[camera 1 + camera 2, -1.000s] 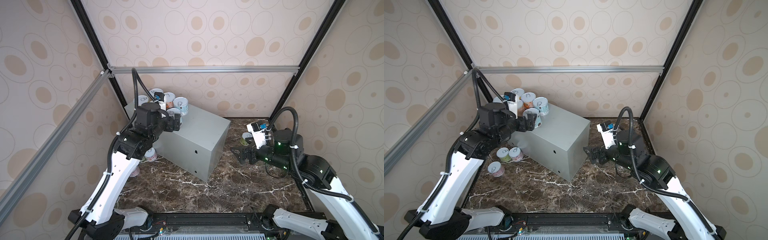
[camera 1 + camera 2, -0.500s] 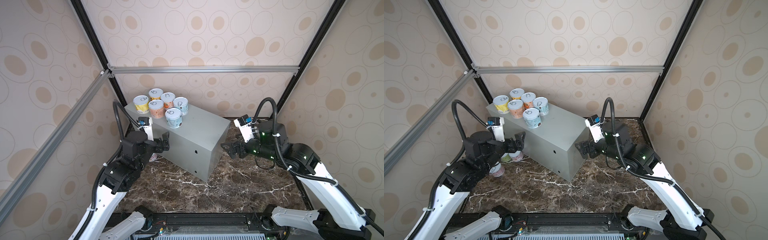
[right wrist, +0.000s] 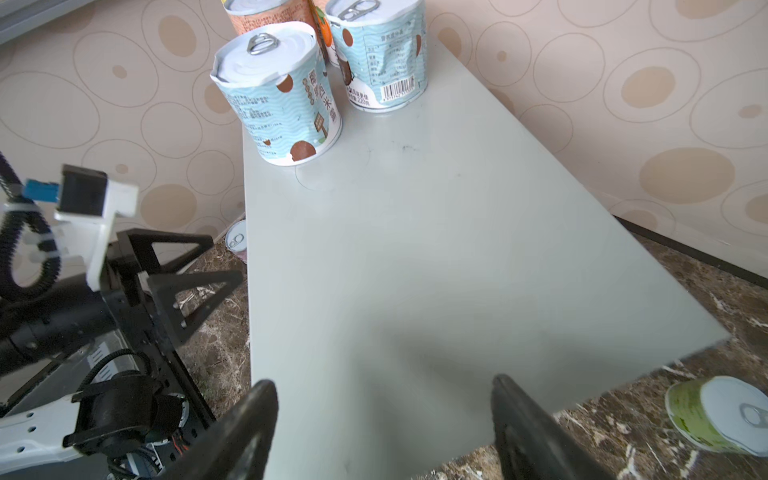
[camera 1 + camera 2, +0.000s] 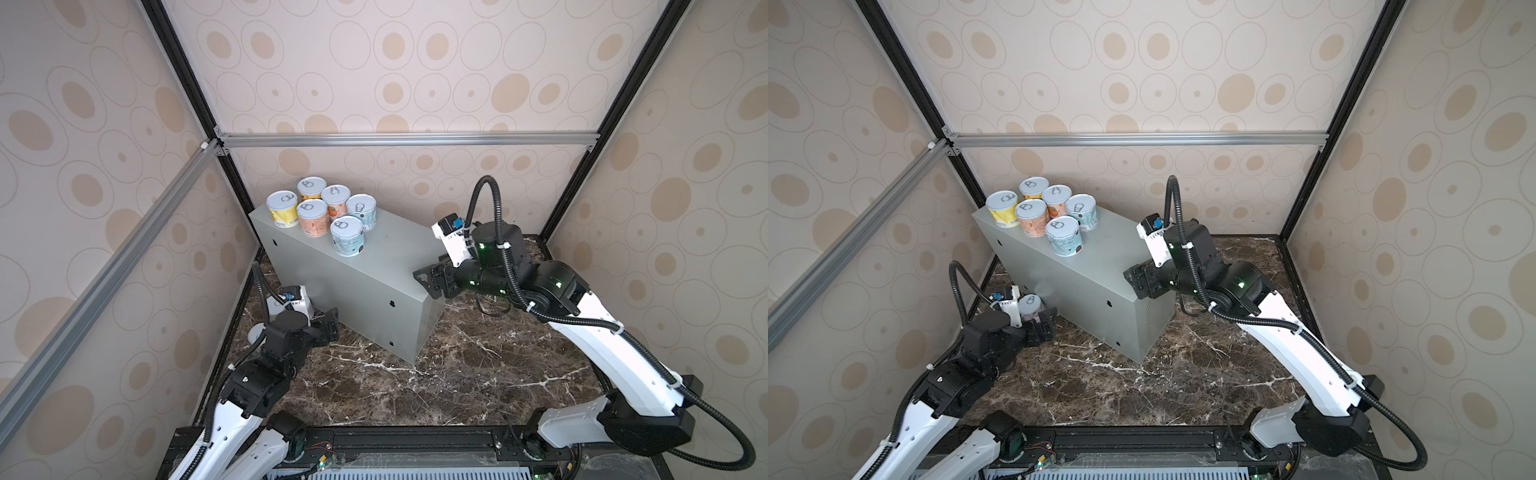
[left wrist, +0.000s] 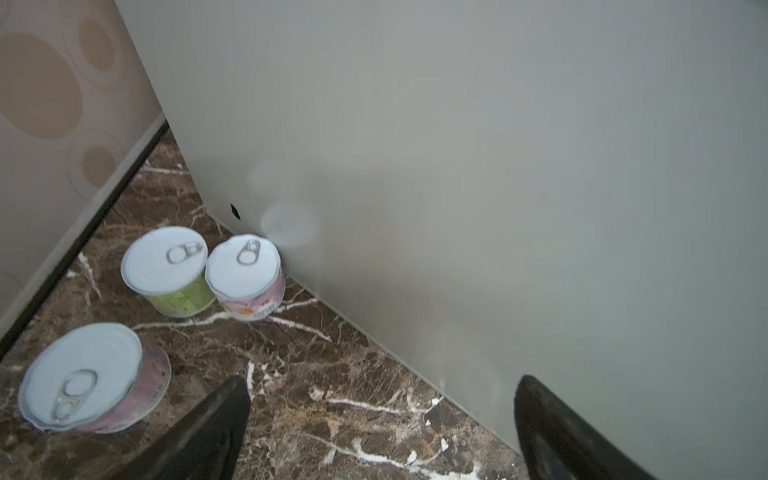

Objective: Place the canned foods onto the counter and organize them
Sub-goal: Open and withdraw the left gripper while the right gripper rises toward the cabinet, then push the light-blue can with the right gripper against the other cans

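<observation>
Left gripper (image 5: 380,384) has come down from the top of the counter (image 4: 386,266) to the floor. Its fingers are wide apart and empty, near the pink can (image 5: 245,278), so that can may be picked next. Six cans (image 4: 320,216) now stand on the counter. Right gripper (image 3: 382,382), fingers apart and empty too, has moved up to the counter's end.

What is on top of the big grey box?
Six cans stand upright, bunched together at the far left end of the box. The rest of its top is bare. The front cans cover part of the back ones, so those show only in part.
</observation>
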`<state>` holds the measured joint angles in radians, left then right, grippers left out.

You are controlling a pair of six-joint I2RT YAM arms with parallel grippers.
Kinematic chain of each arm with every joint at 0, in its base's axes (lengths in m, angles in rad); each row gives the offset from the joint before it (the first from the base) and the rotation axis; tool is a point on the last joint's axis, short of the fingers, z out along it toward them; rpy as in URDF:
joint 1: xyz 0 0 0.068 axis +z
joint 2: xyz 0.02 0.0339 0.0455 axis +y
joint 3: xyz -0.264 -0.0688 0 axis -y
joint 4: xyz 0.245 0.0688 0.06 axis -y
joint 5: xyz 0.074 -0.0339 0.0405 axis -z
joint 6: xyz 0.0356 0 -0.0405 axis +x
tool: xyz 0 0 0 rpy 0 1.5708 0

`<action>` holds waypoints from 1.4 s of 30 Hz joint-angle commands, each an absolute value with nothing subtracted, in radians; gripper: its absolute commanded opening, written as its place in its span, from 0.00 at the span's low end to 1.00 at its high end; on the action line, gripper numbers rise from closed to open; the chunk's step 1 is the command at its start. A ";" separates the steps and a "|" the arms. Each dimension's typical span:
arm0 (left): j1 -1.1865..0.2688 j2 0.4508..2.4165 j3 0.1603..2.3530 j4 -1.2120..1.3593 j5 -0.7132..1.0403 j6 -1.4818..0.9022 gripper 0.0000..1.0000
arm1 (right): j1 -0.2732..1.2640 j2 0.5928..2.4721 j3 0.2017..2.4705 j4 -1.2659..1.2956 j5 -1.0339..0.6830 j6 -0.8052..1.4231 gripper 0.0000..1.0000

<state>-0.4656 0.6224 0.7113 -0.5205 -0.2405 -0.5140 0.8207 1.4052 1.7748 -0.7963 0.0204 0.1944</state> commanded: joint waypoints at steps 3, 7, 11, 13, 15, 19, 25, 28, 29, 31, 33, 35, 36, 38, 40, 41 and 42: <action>-0.458 0.607 0.660 -0.451 -0.228 -0.577 0.99 | 0.854 1.478 1.846 -0.744 0.040 0.208 0.83; -0.459 0.618 0.615 -0.415 -0.209 -0.581 0.99 | 0.863 1.549 1.893 -0.724 0.041 0.225 0.80; -0.459 0.627 0.599 -0.389 -0.199 -0.579 0.99 | 0.869 1.619 1.943 -0.704 0.035 0.242 0.74; -0.459 0.632 0.580 -0.367 -0.183 -0.578 0.99 | 0.874 1.658 1.978 -0.702 0.035 0.251 0.72; -0.458 0.642 0.587 -0.365 -0.182 -0.574 0.99 | 0.877 1.693 2.008 -0.698 0.040 0.259 0.72; -0.455 0.648 0.576 -0.348 -0.160 -0.574 0.99 | 0.883 1.753 2.065 -0.683 0.060 0.276 0.71; -0.445 0.650 0.576 -0.338 -0.136 -0.563 0.99 | 0.887 1.819 2.129 -0.649 0.071 0.299 0.69; -0.433 0.646 0.575 -0.331 -0.120 -0.560 0.99 | 0.888 1.855 2.174 -0.653 0.071 0.305 0.66; -0.429 0.646 0.575 -0.329 -0.115 -0.559 0.99 | 0.888 1.867 2.189 -0.656 0.071 0.305 0.65; -0.421 0.646 0.573 -0.324 -0.100 -0.558 0.99 | 0.893 1.894 2.228 -0.667 0.072 0.306 0.63; -0.416 0.646 0.572 -0.319 -0.088 -0.555 0.99 | 0.894 1.918 2.260 -0.676 0.076 0.308 0.62; -0.413 0.648 0.573 -0.318 -0.081 -0.553 0.99 | 0.895 1.943 2.290 -0.690 0.084 0.314 0.58; -0.410 0.646 0.573 -0.318 -0.078 -0.552 0.99 | 0.896 1.956 2.327 -0.697 0.087 0.318 0.56; -0.409 0.644 0.572 -0.317 -0.073 -0.552 0.99 | 0.896 1.977 2.353 -0.705 0.091 0.323 0.54; -0.408 0.640 0.571 -0.315 -0.069 -0.552 0.99 | 0.894 1.999 2.382 -0.716 0.100 0.325 0.53; -0.408 0.638 0.570 -0.315 -0.069 -0.553 0.99 | 0.896 2.006 2.391 -0.719 0.105 0.325 0.52; -0.408 0.638 0.570 -0.315 -0.068 -0.552 0.99 | 0.895 2.011 2.396 -0.719 0.111 0.326 0.51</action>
